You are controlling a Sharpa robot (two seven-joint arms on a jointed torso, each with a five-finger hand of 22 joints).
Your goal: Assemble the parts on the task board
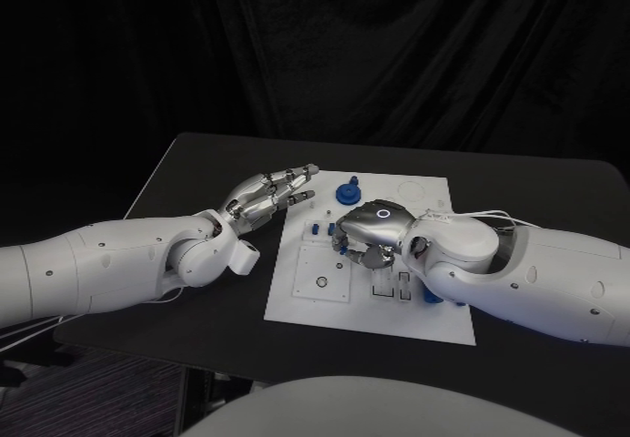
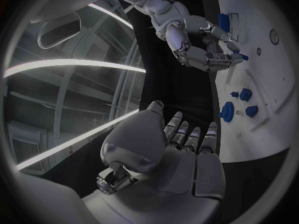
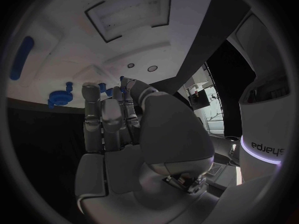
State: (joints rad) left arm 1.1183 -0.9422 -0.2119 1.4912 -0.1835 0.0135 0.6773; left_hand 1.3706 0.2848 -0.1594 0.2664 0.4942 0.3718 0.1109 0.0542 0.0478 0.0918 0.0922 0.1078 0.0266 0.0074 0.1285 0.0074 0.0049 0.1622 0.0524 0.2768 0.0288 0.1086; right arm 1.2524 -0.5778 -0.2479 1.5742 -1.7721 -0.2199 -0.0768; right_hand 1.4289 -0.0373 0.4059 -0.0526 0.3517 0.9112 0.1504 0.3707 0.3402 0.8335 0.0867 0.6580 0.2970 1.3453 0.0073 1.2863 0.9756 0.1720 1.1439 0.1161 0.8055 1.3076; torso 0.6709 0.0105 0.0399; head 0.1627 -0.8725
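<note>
Black surface (image 1: 197, 173): left hand (image 1: 267, 196) flat, fingers (image 2: 187, 134) extended, empty, beside task board (image 1: 421, 196); right hand (image 1: 370, 232) over board, fingers curled, grip unclear.

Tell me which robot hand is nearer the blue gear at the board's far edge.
Left. The left robot hand hovers just off the board's edge, beside the blue gear. The right robot hand is over the board's middle, slightly farther from it.

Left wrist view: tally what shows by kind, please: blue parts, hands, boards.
Blue parts: 6
Hands, left hand and right hand: 2
Task board: 1
Total: 9
</note>
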